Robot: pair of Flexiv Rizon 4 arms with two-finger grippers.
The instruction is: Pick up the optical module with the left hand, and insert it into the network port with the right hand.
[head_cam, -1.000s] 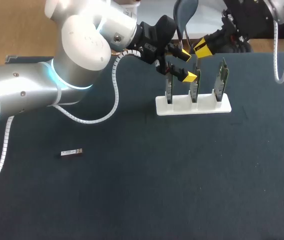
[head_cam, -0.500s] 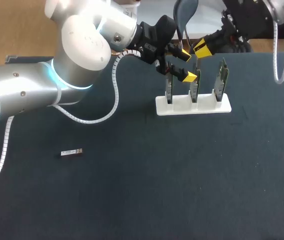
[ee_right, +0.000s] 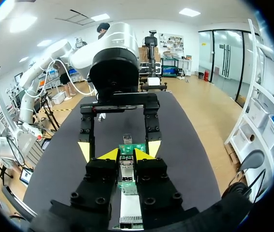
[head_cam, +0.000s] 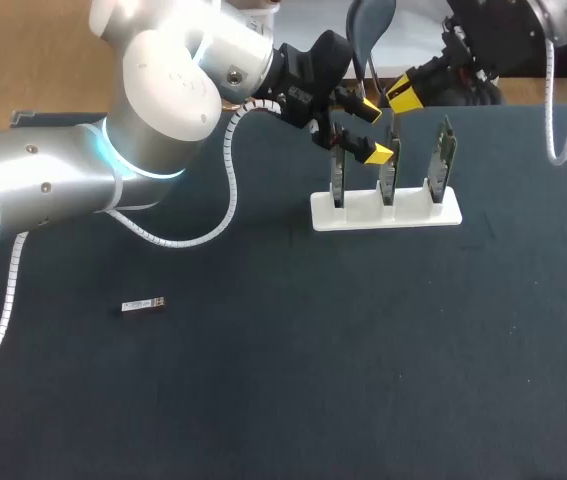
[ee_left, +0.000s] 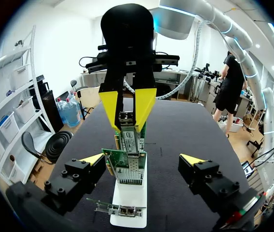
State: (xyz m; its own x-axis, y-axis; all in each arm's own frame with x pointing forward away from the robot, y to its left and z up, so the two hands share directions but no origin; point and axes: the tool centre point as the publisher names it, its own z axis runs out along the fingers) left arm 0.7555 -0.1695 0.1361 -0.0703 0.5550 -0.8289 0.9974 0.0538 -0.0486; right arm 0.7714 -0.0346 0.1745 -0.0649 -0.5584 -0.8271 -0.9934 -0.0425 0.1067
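My right gripper hangs above the middle network card, shut on a silver optical module that points down at the card's port. In the right wrist view the optical module sits between the yellow tips of the right gripper. My left gripper is open, one finger on each side of that card without touching it. In the head view the left gripper and right gripper meet over the white rack. A second optical module lies on the table at the left.
The white rack holds three upright green cards in a row. The left arm stretches across the table's back left. A white cable loops under it onto the dark mat.
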